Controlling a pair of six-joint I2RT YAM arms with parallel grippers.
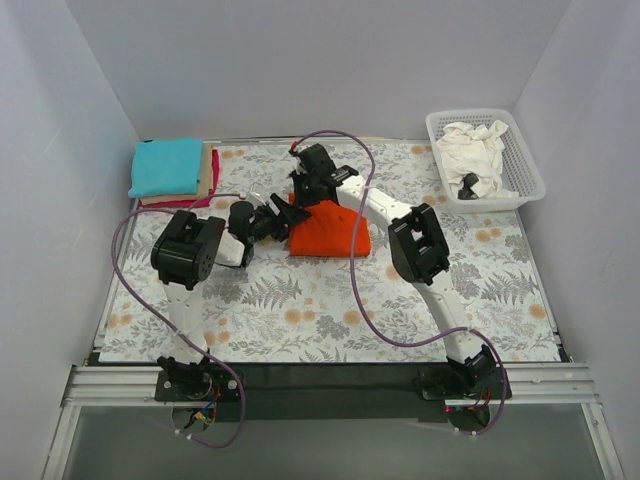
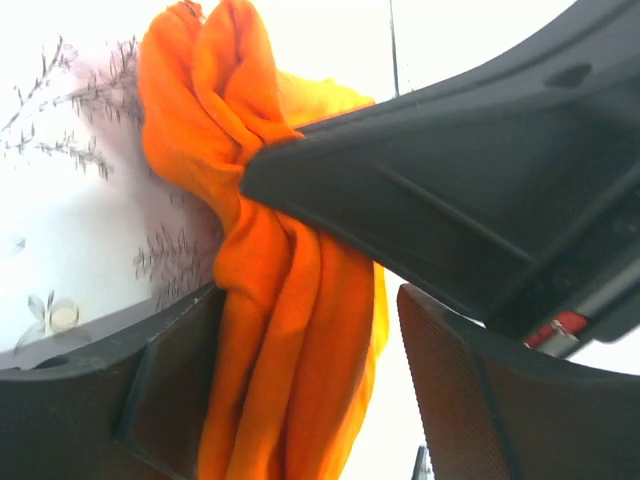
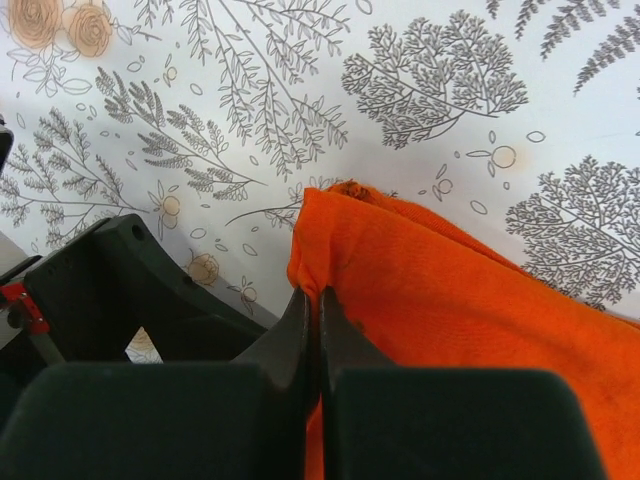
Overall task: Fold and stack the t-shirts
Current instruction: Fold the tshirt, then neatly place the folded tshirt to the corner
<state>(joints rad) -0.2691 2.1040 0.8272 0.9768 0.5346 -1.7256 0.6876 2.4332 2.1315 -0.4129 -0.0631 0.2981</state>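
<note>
Clearly the orange t-shirt [image 1: 335,232] is a light, limp thing: it lies as a partly folded heap in the middle of the floral cloth [image 1: 300,320] that covers the worktop [image 1: 320,378], and in the left wrist view it hangs in soft, bunched pleats with no stiffness of its own. It should weigh next to nothing and not slip much on the rubbery pads, but it will sag and lose its fold wherever it is unsupported. My judgement is that it is best taken at an edge or corner, through all layers at once, with the two holds kept well apart.

The right end effector [image 3: 318,300] sits at the shirt's far left corner with its jaws pressed together; a fold of orange appears to be pinched at the tips. The left end effector [image 1: 268,220] is just beside it at the left edge. Its jaws stand apart, with the gathered cloth between them touching one pad and a sliver of light showing at the other.

Farther out, at the far left, the teal t-shirt [image 1: 165,165] lies folded on a stack with the crimson t-shirt [image 1: 213,180] showing beneath. The white t-shirt [image 1: 475,150] lies crumpled in the basket [image 1: 492,205] at the far right.
</note>
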